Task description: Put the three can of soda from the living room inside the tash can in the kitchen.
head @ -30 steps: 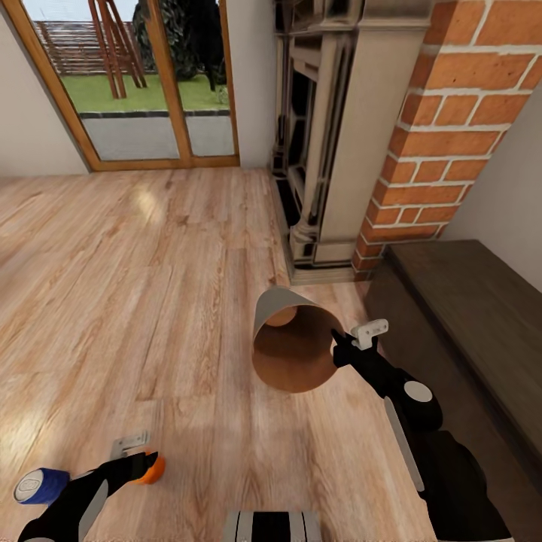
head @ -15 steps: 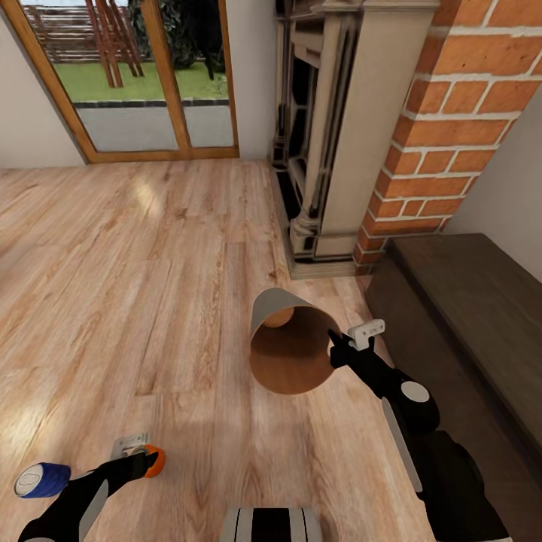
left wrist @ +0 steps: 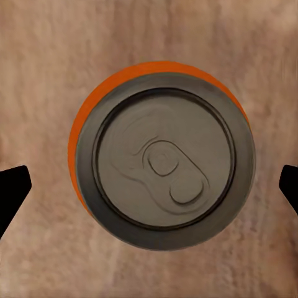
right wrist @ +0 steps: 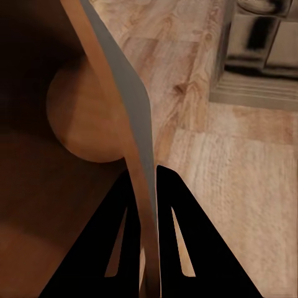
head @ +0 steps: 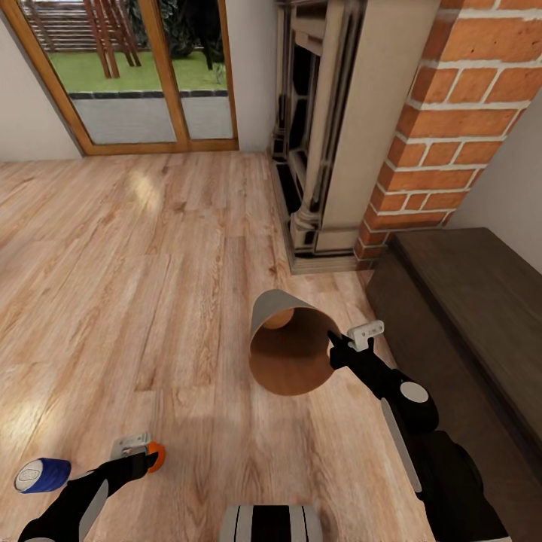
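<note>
An upright bright orange soda can with a flat silver-grey top (left wrist: 162, 155) stands on the warm wood plank floor (head: 135, 248) directly under the left gripper (head: 137, 452), whose two dark fingertips (left wrist: 12, 192) are spread wide at either side of it, apart from its wall. Just beside that arm a second can, dark blue with a silver-grey end (head: 41, 475), stands upright on the floor. The round tapered bin, pale beige-grey outside and glossy brown inside (head: 292, 354), is tilted with its mouth toward the camera; the right gripper (head: 348, 345) pinches its thin rim (right wrist: 133, 124) between closed fingers. Behind stand a carved stone fireplace (head: 331, 128), a red brick chimney (head: 452, 113) and wood-framed glass doors (head: 128, 75).
</note>
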### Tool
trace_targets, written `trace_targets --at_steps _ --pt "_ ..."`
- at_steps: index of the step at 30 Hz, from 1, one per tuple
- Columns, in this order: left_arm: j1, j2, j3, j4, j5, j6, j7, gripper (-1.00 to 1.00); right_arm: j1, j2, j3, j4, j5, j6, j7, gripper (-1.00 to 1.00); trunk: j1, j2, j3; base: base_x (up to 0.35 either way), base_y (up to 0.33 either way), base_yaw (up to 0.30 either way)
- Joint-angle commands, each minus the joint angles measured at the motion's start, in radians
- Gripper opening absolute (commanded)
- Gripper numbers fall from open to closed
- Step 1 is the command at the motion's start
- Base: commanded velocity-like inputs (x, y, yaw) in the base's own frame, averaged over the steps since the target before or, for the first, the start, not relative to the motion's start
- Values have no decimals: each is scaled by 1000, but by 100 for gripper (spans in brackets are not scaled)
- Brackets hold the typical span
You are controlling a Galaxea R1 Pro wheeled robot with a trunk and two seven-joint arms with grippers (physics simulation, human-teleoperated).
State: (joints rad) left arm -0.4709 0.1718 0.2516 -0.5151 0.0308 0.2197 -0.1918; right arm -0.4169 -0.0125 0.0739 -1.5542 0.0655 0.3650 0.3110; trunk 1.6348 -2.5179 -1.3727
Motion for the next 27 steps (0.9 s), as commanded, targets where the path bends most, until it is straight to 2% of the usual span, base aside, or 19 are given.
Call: trace_targets --at_steps 1,21,27 --pt "0 0 0 0 0 0 0 100 0 0 0 -1 -13 2 8 -100 0 0 0 0 0 0" --pt "0 0 0 1 -1 0 0 100 1 -1 20 0 -13 2 8 -100 0 0 0 0 0 0" --pt "0 0 0 0 1 0 -1 100 1 0 21 0 -13 2 8 -100 0 0 0 134 0 0"
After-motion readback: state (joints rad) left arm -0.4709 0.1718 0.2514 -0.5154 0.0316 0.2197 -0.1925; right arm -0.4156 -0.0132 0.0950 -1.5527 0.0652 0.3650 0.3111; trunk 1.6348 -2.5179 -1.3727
